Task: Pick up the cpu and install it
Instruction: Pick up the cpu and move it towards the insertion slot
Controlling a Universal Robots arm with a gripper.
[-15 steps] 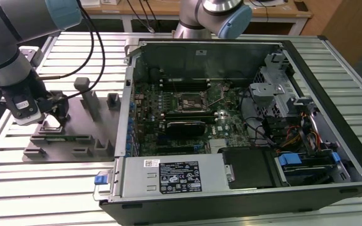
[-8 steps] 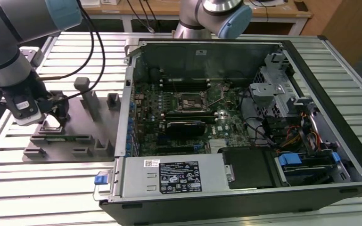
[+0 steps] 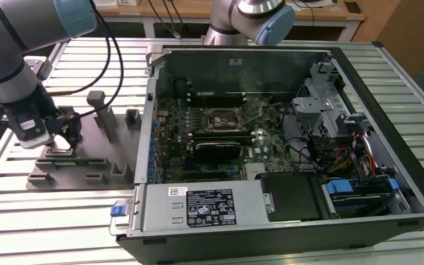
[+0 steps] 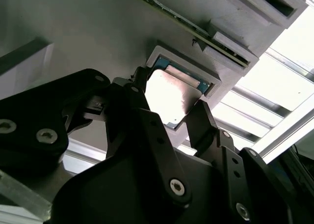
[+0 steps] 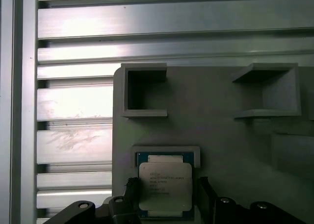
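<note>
The cpu [image 5: 165, 182], a small square chip with a silvery top and a green rim, lies in a shallow grey pocket of the holder tray [image 3: 72, 172]. In the second wrist view the cpu [image 4: 171, 94] shines brightly between two black fingers [image 4: 141, 84]. My gripper [image 3: 63, 144] is down on the tray at the exterior view's left, its body covering the chip there. In both wrist views the gripper [image 5: 166, 188] [image 4: 169, 100] has one finger beside each side edge of the chip, part open, with the chip still level in its pocket.
An open computer case [image 3: 388, 138] lies on the slatted metal table, its motherboard socket [image 3: 225, 117] exposed in the middle. Upright grey posts [image 3: 101, 113] rise from the tray beside my gripper. A memory stick [image 3: 86, 162] rests in the tray. A second arm [image 3: 260, 16] stands behind the case.
</note>
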